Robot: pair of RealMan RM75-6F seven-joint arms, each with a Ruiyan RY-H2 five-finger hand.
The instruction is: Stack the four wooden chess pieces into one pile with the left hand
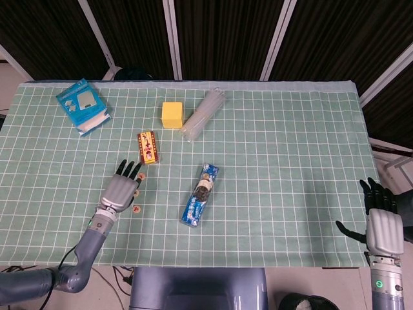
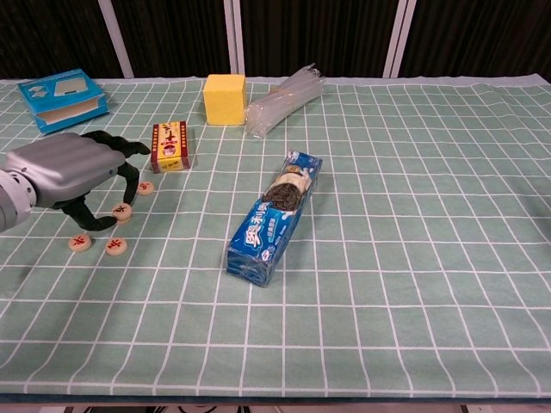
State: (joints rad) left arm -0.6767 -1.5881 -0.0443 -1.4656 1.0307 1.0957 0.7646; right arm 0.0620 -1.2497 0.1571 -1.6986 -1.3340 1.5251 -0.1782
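Hovering over the wooden chess pieces [image 2: 114,246], the left hand [image 2: 65,175] curls its fingers [image 2: 131,176] down around the one at 12 o'clock in the cluster, though whether they actually grip it I cannot tell, and in the head view the hand hides most of the group. Five flat round discs show in the chest view, lying face up at 9 o'clock from the blue snack pack [image 2: 275,215], so none has a long axis. Resting at 4 o'clock off the table [image 1: 290,161], the right hand [image 1: 382,223] is empty, fingers spread.

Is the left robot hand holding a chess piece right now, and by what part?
It cannot be told: the left robot hand curls over one chess piece, fingertips at its edge, but a pinch isn't clear.
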